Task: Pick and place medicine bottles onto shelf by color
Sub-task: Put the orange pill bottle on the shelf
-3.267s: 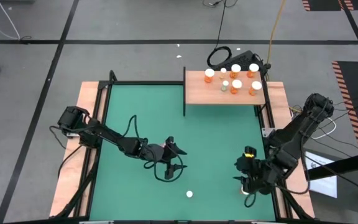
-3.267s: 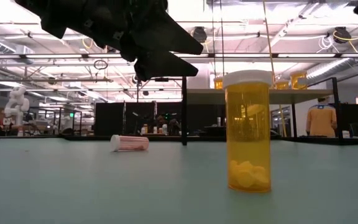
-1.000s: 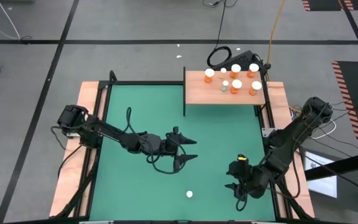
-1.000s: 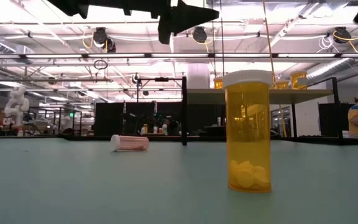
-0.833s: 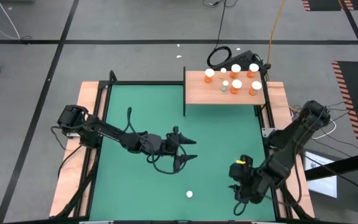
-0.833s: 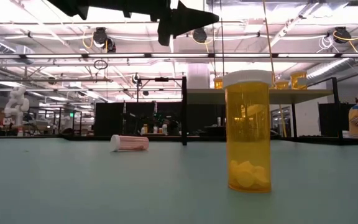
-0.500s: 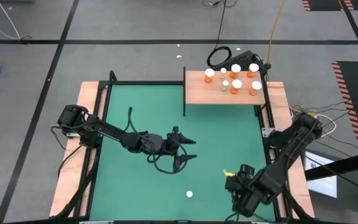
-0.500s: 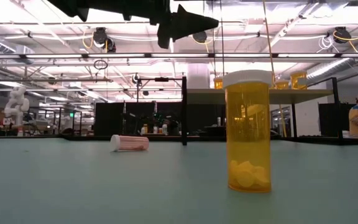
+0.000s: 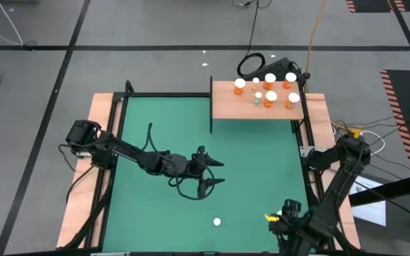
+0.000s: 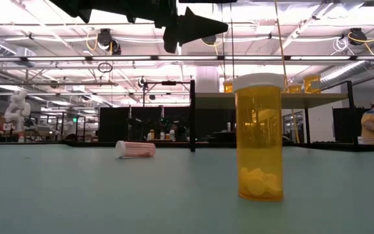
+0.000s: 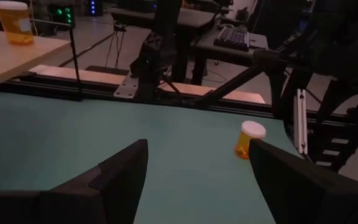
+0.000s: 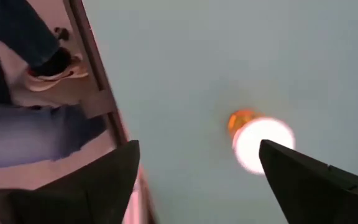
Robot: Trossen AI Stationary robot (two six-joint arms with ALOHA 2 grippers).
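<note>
Overhead, the shelf (image 9: 256,100) stands at the far right edge of the green mat (image 9: 162,128) and carries seven medicine bottles (image 9: 270,80), all upright with white caps; six have orange bodies and one, near the shelf's middle, is smaller and pale. One further upright orange bottle (image 9: 217,222) stands alone on the mat near its near edge; at table height it (image 10: 259,136) shows translucent amber sides, a white cap and a few tablets at the bottom. A second bottle (image 10: 136,149) lies on its side farther back on the mat. Two arms are present. The left gripper (image 9: 213,173) hangs above the middle of the mat, fingers spread wide and holding nothing; its wrist camera sees another upright bottle (image 11: 250,139), by the right gripper, between and beyond the two fingers. The right gripper (image 12: 197,180) is at the near right corner of the mat, fingers wide apart and empty, looking down on a white-capped bottle (image 12: 258,141). One person (image 10: 372,127) stands in the room beyond the table.
</note>
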